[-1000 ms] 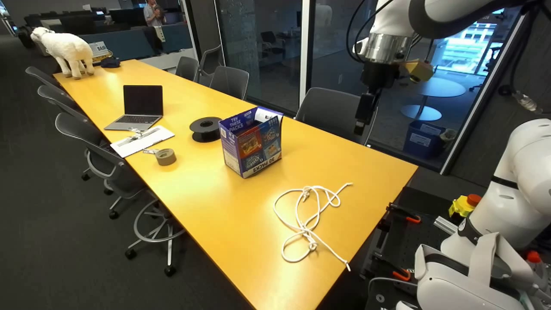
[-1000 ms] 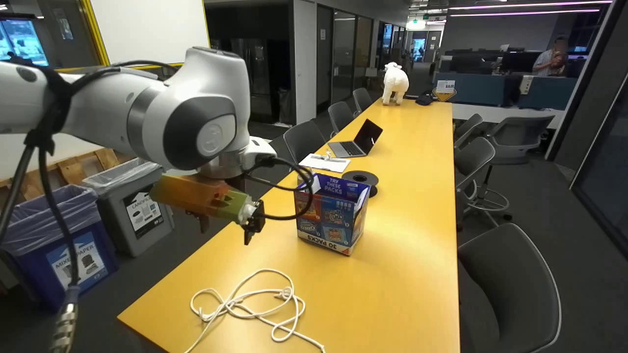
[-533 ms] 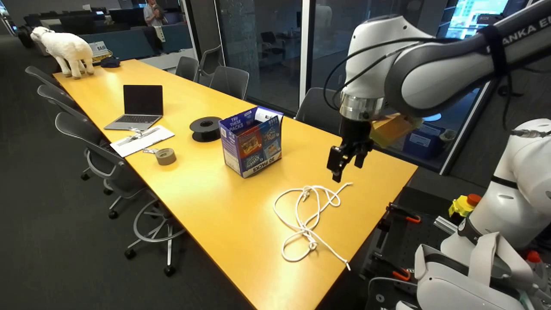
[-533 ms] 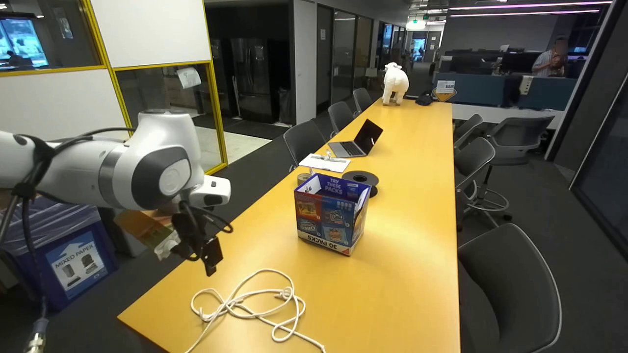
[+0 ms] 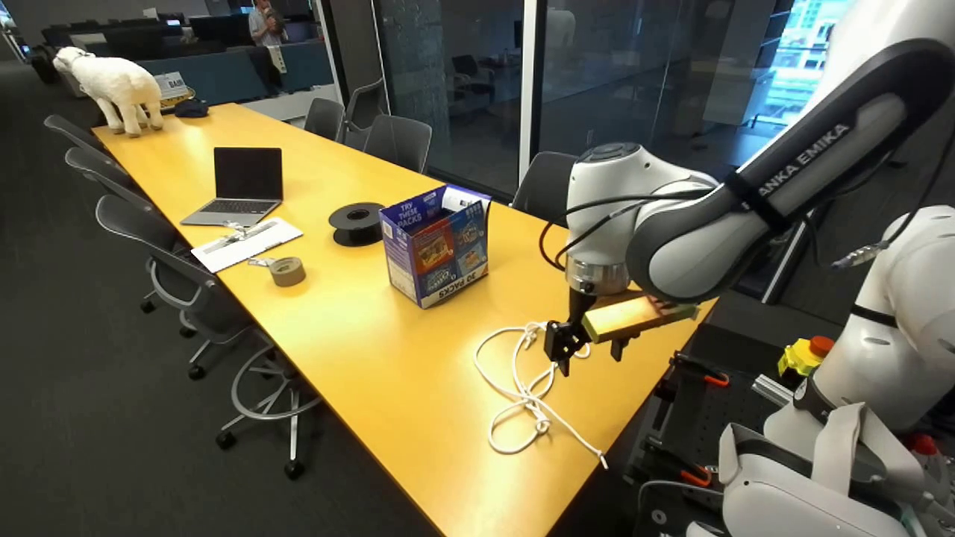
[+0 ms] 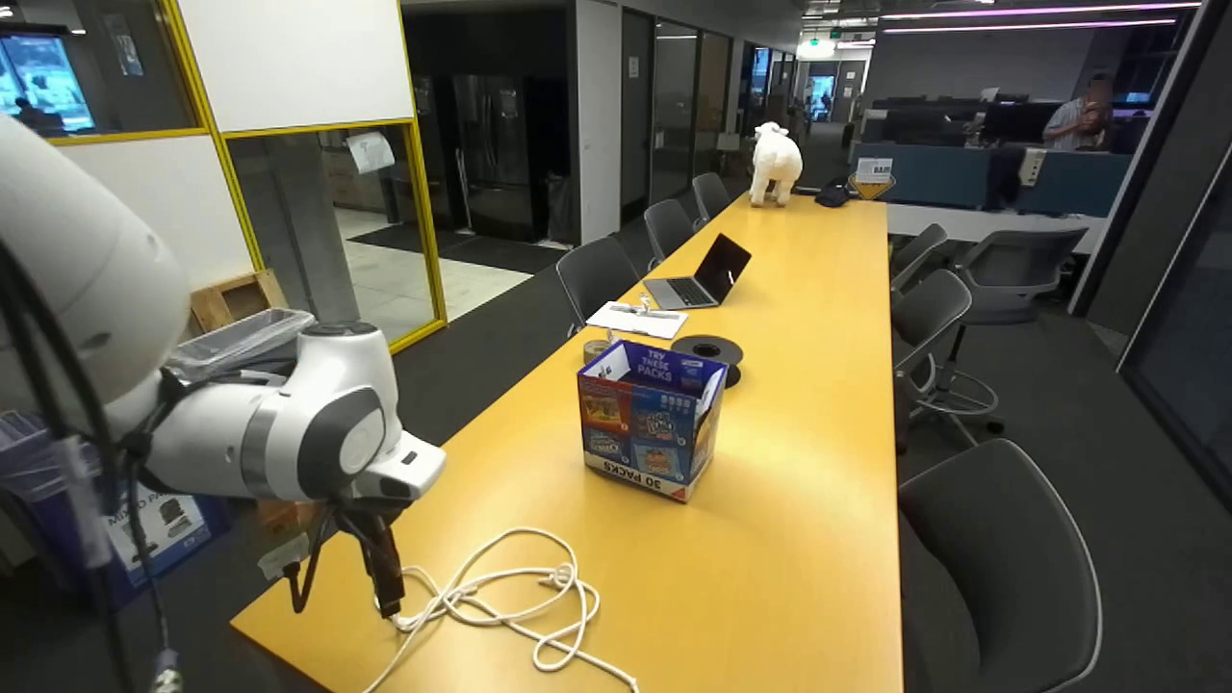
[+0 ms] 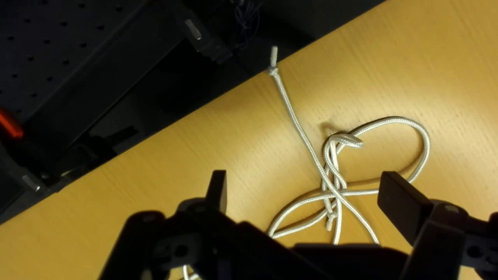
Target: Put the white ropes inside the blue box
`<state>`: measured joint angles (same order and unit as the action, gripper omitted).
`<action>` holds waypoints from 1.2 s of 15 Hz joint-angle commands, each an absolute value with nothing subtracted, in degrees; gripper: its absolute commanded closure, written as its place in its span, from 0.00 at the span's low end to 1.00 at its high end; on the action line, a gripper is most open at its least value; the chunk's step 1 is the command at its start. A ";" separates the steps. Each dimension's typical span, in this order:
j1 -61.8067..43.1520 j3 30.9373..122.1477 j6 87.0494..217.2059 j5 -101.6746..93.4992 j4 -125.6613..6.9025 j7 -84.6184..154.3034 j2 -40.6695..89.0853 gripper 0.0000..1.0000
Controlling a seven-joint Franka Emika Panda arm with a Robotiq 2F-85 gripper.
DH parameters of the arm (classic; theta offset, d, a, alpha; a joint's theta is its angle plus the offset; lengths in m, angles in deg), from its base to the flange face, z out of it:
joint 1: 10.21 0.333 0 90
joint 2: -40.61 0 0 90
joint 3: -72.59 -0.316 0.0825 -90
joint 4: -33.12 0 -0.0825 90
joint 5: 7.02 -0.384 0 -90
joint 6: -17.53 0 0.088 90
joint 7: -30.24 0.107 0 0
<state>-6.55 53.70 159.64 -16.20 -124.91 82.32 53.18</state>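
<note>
A tangled white rope [image 5: 528, 403] with several loops and knots lies on the yellow table in both exterior views [image 6: 452, 599]. One knotted end reaches past the table's edge in the wrist view [image 7: 336, 190]. The blue box [image 5: 440, 253], a printed snack carton with an open top, stands upright beyond the rope, also in an exterior view [image 6: 643, 433]. My gripper [image 5: 590, 362] is open and empty, well above the rope. In the wrist view the fingers [image 7: 304, 175] are wide apart, with rope crossings below and between them. Part of the rope is hidden behind the gripper.
A black spool [image 5: 357, 224], a tape roll [image 5: 287, 271], a clipboard [image 5: 248, 244] and a laptop [image 5: 237, 201] lie beyond the box. Grey chairs line the table [image 5: 358, 358]. Clamps [image 5: 701, 369] sit beside the robot-side edge.
My arm has swung in over the table and come down from high up but is still well above the rope. The rope and the box have not moved.
</note>
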 commanded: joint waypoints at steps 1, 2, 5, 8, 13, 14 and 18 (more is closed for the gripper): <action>-5.91 55.16 170.91 -15.72 -123.09 90.02 42.68 0.00; -5.49 55.90 174.23 -15.83 -122.79 90.94 40.12 0.00; -4.37 58.61 182.45 -12.90 -120.82 94.02 32.03 0.00; -1.50 62.93 186.76 -11.41 -117.33 93.50 25.12 0.00; 1.55 65.28 188.11 -14.84 -110.68 90.21 17.08 0.00; 2.57 66.20 187.73 -14.53 -109.66 90.16 16.36 0.00; 6.39 69.95 186.51 -12.98 -107.60 90.01 14.85 0.00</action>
